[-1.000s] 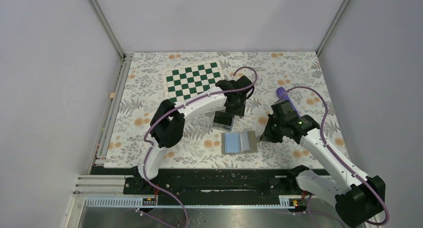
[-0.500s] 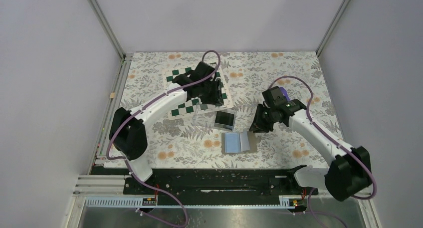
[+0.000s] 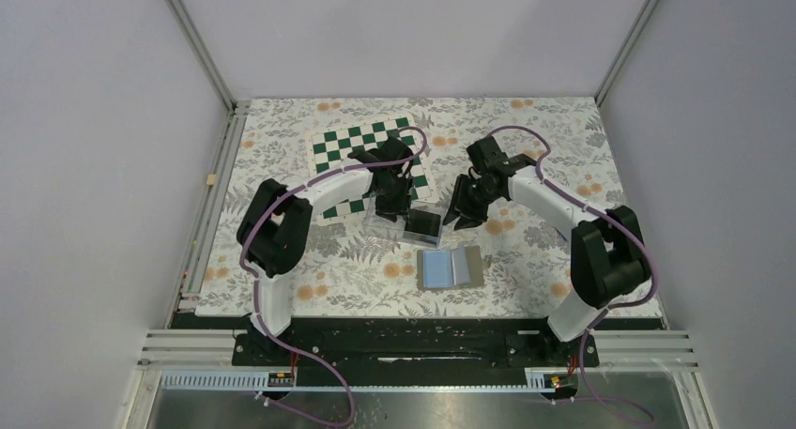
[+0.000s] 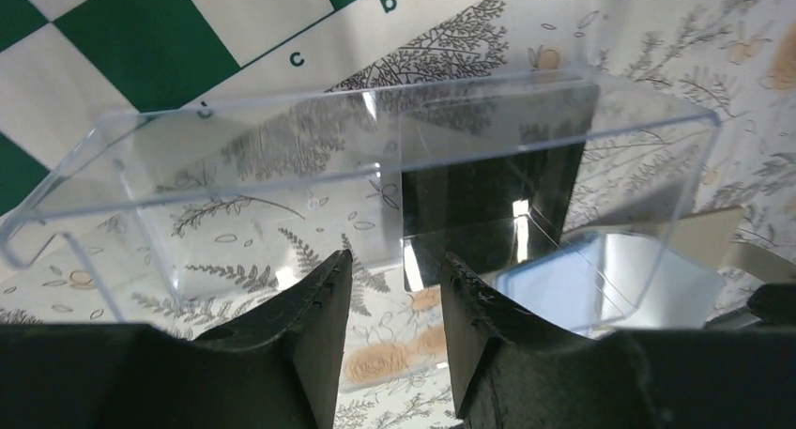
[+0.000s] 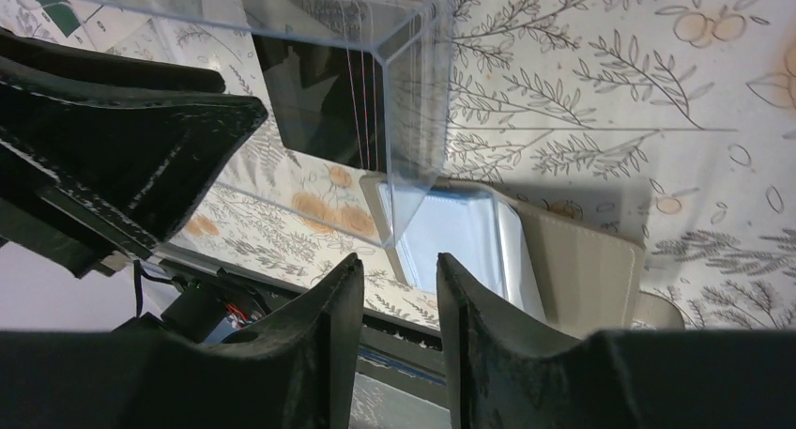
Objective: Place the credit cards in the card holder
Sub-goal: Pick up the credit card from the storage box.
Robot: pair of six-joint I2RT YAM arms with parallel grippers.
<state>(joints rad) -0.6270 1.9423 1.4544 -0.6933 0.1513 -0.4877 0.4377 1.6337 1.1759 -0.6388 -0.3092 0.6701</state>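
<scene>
One chess mat (image 4: 94, 35) shows the edge letters "c" and "b". The left pincer (image 4: 394, 279), slightly parted and empty, faces the single clear card holder (image 4: 282, 166) on the tabletop (image 3: 526, 129). Black credit cards (image 4: 488, 204), count unclear, stand in its right compartment. The right pincer (image 5: 394, 269), also parted and empty, hovers at the holder's corner, near one open wallet (image 5: 582, 260).

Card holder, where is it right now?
In the top view the card holder sits mid-table, just beyond the open wallet, at the near edge of the chessboard.
</scene>
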